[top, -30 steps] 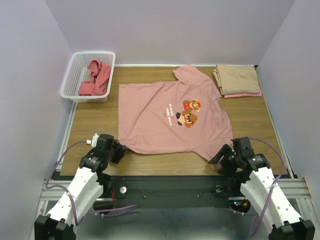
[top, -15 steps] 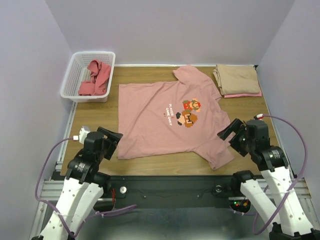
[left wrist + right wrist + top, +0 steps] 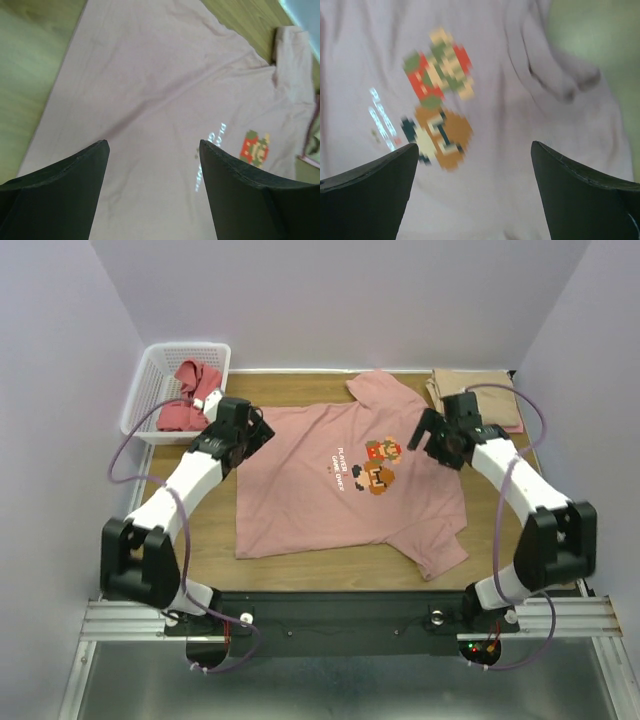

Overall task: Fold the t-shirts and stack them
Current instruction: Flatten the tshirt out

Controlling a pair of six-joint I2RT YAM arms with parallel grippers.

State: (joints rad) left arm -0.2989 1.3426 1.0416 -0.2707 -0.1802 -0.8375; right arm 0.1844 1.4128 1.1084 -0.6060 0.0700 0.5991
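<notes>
At 10 o'clock, a coral-red tee (image 3: 190,400) is seen crumpled in the white basket (image 3: 190,345). The left gripper (image 3: 152,147) is held with jaws spread, empty, over the dusty pink t-shirt (image 3: 320,490). This shirt is laid flat at the middle of the table (image 3: 190,530), its long axis from 9 to 3 o'clock and its collar toward 3. The right gripper (image 3: 475,147) is likewise spread wide, above the chest print. A folded tan tee (image 3: 495,405) is stacked at 2 o'clock.

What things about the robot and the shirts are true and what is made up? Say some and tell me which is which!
1. The pink shirt lies spread out flat on the table. True.
2. The white basket is empty. False: a red shirt lies crumpled in it.
3. Both pairs of jaws stand open and hold nothing. True.
4. The folded tan shirt sits at the near left corner of the table. False: it sits at the far right corner.
5. The pink shirt has a plain front. False: it shows game characters and white words.
</notes>
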